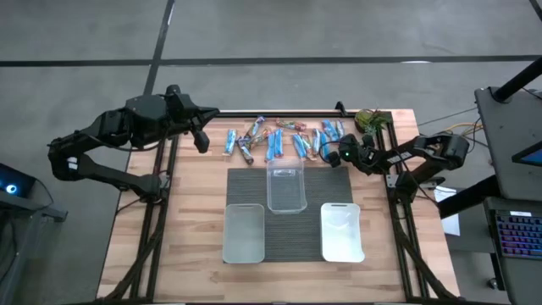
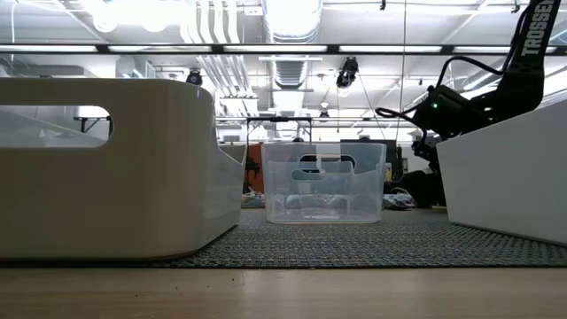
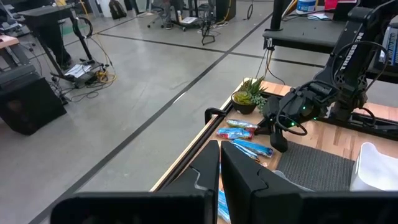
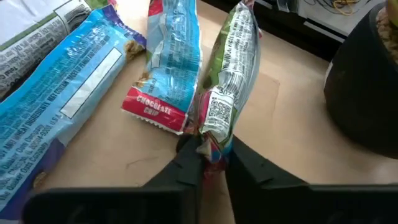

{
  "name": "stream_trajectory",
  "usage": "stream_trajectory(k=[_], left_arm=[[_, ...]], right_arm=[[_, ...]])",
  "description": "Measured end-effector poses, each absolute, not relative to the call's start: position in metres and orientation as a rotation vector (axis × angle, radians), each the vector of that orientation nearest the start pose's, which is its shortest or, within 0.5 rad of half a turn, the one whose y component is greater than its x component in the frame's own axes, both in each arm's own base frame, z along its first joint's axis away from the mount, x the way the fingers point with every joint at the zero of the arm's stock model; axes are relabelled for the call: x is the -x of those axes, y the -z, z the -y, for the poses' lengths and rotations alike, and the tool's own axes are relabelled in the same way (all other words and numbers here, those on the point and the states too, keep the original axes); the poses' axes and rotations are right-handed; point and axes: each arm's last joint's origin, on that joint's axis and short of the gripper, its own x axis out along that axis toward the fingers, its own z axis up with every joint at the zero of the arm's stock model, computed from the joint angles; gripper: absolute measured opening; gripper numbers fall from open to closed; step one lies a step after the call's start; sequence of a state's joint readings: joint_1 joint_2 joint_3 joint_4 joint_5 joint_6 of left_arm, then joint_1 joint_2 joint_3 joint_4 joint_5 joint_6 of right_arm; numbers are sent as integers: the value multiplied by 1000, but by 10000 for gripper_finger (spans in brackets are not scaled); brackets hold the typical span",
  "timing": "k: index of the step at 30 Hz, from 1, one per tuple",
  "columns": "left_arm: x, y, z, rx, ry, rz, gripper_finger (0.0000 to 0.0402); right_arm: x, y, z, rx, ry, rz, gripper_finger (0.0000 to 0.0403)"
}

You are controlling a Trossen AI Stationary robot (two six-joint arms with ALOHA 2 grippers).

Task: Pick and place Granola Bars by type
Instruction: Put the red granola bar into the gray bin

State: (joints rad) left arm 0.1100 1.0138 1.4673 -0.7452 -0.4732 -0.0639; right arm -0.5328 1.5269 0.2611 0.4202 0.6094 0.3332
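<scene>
This place is a robotics lab or workshop. It has a grey concrete floor [image 3: 143,68], exposed ceiling ducts [image 2: 292,53] with strip lights, and a keyboard [image 1: 518,241] beside the wooden table [image 1: 195,212].

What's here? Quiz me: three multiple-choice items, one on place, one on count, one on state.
1. The bars lie:
A on the floor
B on the table
C on a shelf

2. Tubs number:
A two
B three
C five

3. The right fingers are:
A spread wide
B shut on a bar
C out of view

B: they line the wood's far edge.
B: three stand on the mat.
B: the wrist view shows a wrapper end pinched.
</scene>
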Motion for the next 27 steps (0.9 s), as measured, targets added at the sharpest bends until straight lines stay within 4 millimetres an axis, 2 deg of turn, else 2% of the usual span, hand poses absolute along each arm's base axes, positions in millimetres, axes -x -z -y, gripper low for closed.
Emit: stream_trajectory(k=[13, 21, 27], left_arm=[[-162, -463, -31, 10, -588, -261, 0], [-162, -463, -31, 10, -588, -261, 0], [-162, -463, -31, 10, -588, -261, 0]], right_arm=[[-165, -87, 115, -262, 1186, -682, 23], [-166, -103, 116, -263, 1185, -619, 22], [-164, -124, 115, -255, 1183, -573, 22]])
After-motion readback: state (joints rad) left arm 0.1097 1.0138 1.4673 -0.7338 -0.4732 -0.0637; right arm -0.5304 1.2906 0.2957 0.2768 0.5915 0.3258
